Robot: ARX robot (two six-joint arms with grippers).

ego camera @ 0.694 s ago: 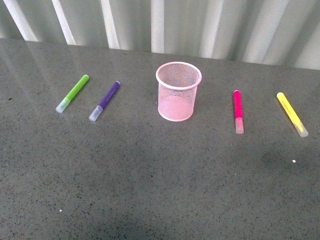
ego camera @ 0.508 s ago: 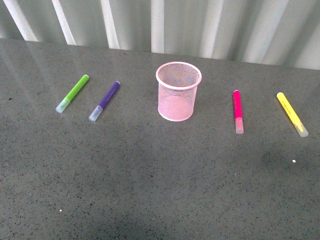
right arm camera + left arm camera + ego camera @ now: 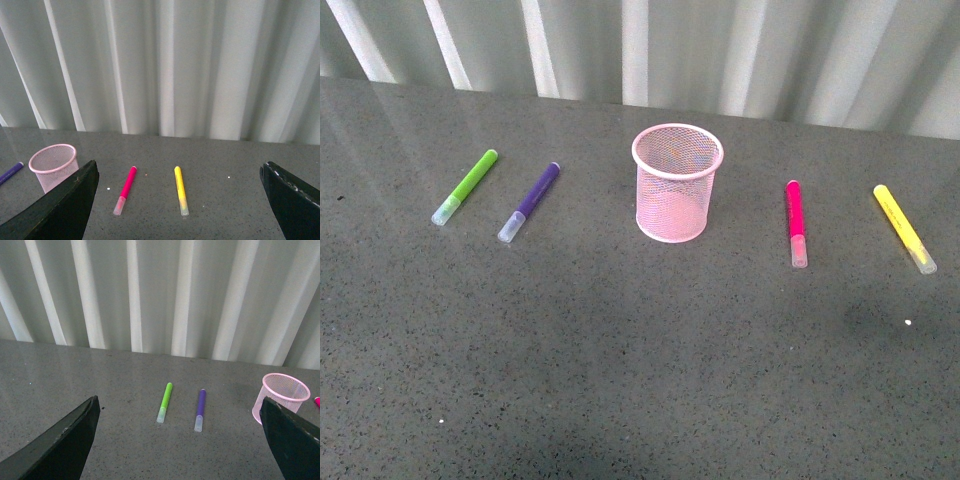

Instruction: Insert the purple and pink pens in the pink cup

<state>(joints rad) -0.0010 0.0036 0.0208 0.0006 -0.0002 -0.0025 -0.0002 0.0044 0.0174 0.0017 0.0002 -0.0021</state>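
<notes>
The pink cup [image 3: 677, 183] stands upright in the middle of the grey table, nothing visible inside it. The purple pen [image 3: 529, 202] lies flat to its left and the pink pen [image 3: 795, 221] lies flat to its right. Neither arm shows in the front view. My left gripper [image 3: 182, 440] is open, held well back from and above the purple pen [image 3: 200, 409], with the cup [image 3: 285, 397] off to one side. My right gripper [image 3: 180, 200] is open too, back from the pink pen [image 3: 126, 189], and the cup [image 3: 53, 165] shows beside one finger.
A lime-green marker [image 3: 466, 186] lies left of the purple pen. A yellow marker [image 3: 904, 227] lies right of the pink pen. A ribbed white wall [image 3: 640, 50] runs along the table's far edge.
</notes>
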